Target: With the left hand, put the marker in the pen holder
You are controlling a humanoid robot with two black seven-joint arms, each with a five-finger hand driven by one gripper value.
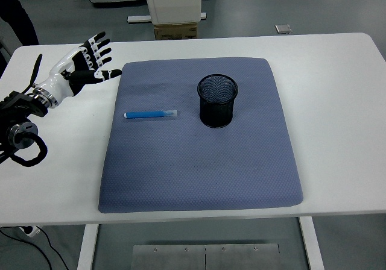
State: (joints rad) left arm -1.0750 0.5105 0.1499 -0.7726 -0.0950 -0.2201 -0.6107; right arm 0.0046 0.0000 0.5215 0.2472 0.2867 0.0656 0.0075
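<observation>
The left hand (81,67) has a white shell over the wrist end and back, with black fingers banded in white segments. A ringed metallic wrist joins it to the black arm (21,125), where a black cable loops beside a round joint.

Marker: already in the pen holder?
No. The marker lies flat on the blue mat, left of the pen holder, and the left hand is open, apart from it.

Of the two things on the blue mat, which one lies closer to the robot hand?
The blue marker: it lies flat on the mat's left part, nearer the open left robot hand than the black pen holder, which stands farther right.
</observation>
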